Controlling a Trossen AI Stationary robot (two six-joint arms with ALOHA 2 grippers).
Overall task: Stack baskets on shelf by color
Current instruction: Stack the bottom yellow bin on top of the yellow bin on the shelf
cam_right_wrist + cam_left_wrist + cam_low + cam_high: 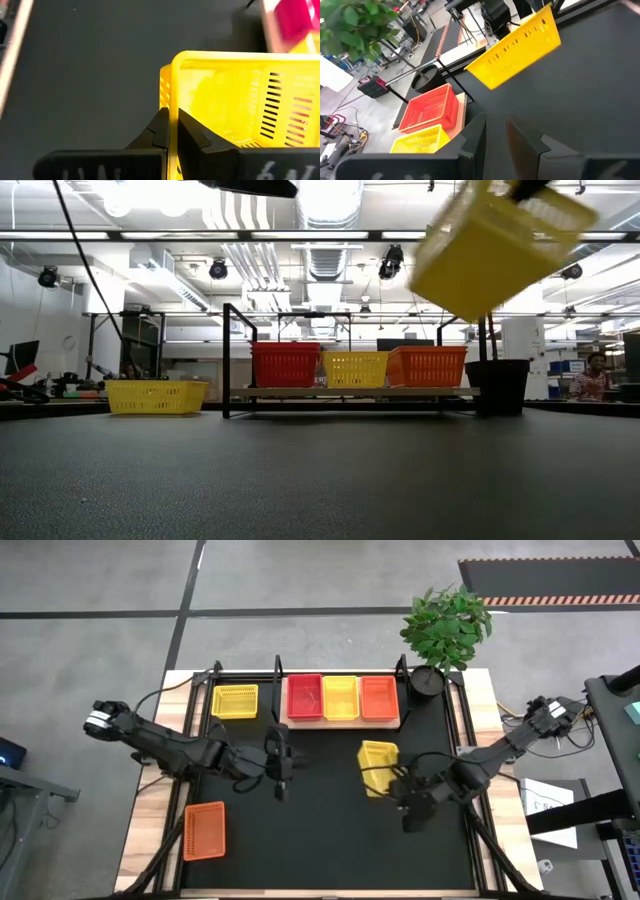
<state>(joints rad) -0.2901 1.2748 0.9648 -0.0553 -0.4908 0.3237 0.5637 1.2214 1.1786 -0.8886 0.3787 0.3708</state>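
Above the surface, mid-right: right claw point(172, 131) is pinched tight on the rim of a yellow basket point(378, 764), lifted and tilted.
Shelf point(343, 721): already carries red, yellow and orange baskets side by side.
Risk: a one-wall grip lets the basket swing, so it may catch the shelf posts or land askew.
Left claw point(281, 762): waiting mid-surface, slightly parted, holding nothing.

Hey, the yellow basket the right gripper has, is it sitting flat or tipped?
Tipped and off the table: the yellow basket hangs slanted in the low view, its rim pinched by the right gripper.
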